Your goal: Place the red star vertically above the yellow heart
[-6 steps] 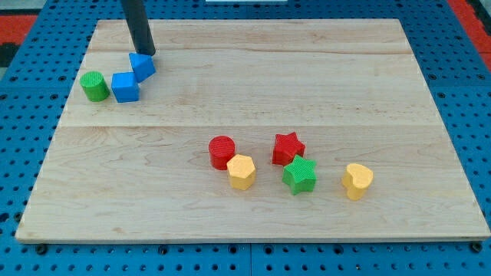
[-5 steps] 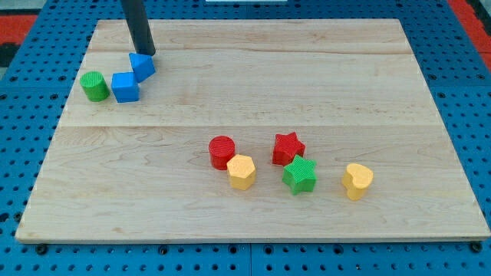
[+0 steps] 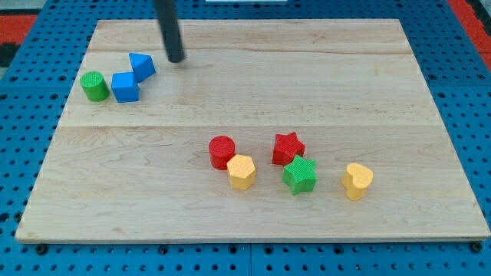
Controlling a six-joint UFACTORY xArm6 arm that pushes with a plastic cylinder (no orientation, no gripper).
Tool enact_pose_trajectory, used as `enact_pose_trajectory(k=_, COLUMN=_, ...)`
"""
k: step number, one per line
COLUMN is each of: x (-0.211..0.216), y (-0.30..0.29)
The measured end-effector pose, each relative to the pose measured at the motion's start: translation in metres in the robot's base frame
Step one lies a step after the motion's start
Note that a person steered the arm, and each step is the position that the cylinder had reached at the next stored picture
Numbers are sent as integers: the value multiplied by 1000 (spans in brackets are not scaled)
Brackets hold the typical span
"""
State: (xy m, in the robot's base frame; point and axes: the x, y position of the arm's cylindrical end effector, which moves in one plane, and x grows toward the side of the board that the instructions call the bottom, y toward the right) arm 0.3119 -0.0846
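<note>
The red star [image 3: 288, 147] lies right of the board's middle, touching the green star [image 3: 299, 175] just below it. The yellow heart [image 3: 357, 181] lies to the lower right of the red star, apart from it. My tip [image 3: 176, 59] is near the view's top left, just right of the blue triangular block [image 3: 141, 65], far up and left of the red star.
A blue cube [image 3: 125, 87] and a green cylinder [image 3: 94, 86] sit at the left, beside the blue triangular block. A red cylinder [image 3: 222, 151] and a yellow hexagonal block [image 3: 241, 171] lie left of the red star. The wooden board [image 3: 253, 215] rests on a blue pegboard.
My tip has moved to the right, away from the blue triangular block. No block has moved.
</note>
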Motion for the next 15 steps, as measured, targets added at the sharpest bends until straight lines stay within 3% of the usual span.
enact_pose_trajectory(k=2, x=106, y=178)
enact_pose_trajectory(k=3, x=114, y=268)
enact_pose_trajectory(k=5, x=216, y=298)
enact_pose_trajectory(k=6, x=246, y=269)
enact_pose_trajectory(k=7, x=240, y=195)
enact_pose_trajectory(k=9, x=232, y=178)
enact_pose_trajectory(k=10, x=232, y=141)
enact_pose_trajectory(k=12, x=193, y=101)
enact_pose_trajectory(k=14, x=169, y=123)
enact_pose_trajectory(k=15, x=177, y=197)
